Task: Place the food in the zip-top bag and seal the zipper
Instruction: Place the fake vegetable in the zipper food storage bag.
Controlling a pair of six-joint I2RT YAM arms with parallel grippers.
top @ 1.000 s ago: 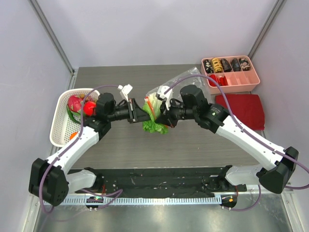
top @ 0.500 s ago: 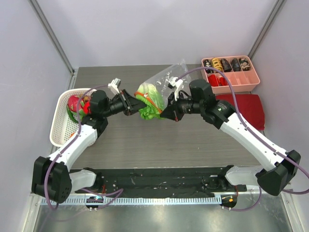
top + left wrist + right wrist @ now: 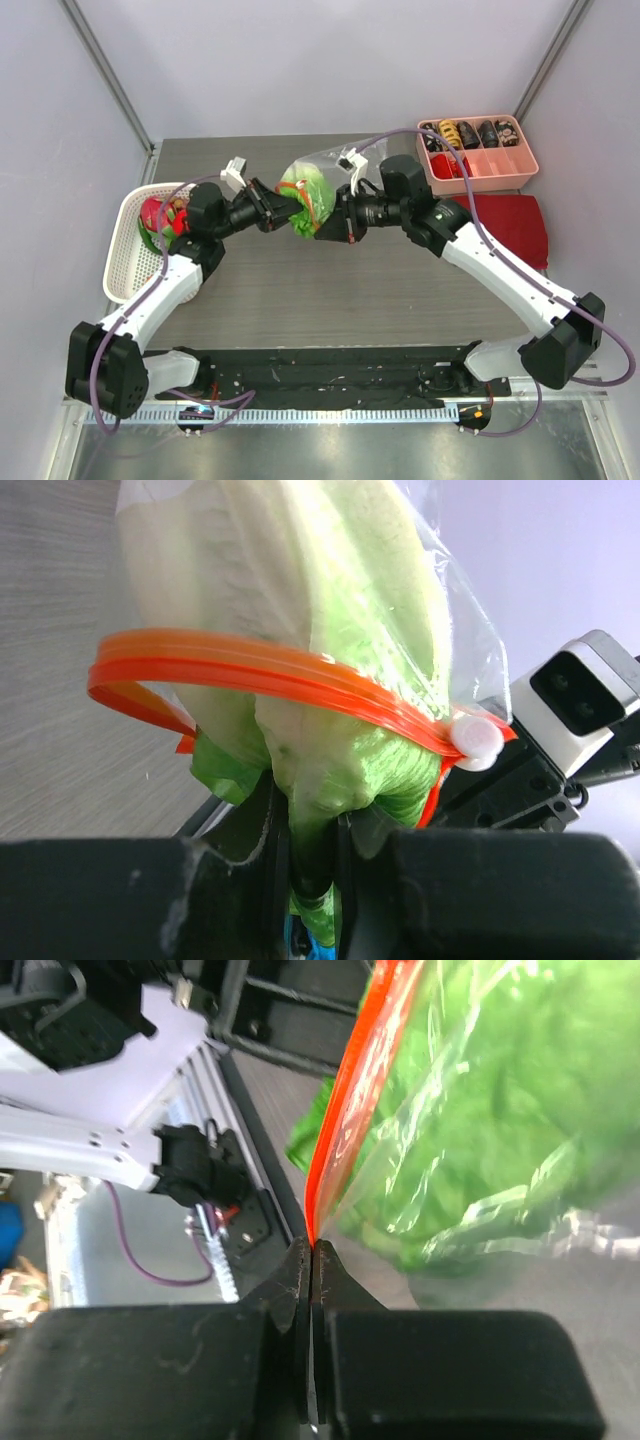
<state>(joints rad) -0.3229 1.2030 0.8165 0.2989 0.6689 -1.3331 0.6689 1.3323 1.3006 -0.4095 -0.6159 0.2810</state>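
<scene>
The lettuce hangs in the air above the table, its pale stem end inside the clear zip-top bag. My left gripper is shut on the lettuce's leafy end, just outside the bag's mouth. The orange-red zipper loops round the lettuce, and its white slider sits at the right. My right gripper is shut on the zipper strip at the edge of the bag's mouth, with the lettuce showing through the plastic.
A white basket at the left holds a pink dragon fruit. A pink compartment tray stands at the back right, and a dark red cloth lies in front of it.
Both grippers have risen and moved toward the back with the bag and the lettuce. The lettuce now sits deeper in the bag than a second ago.
</scene>
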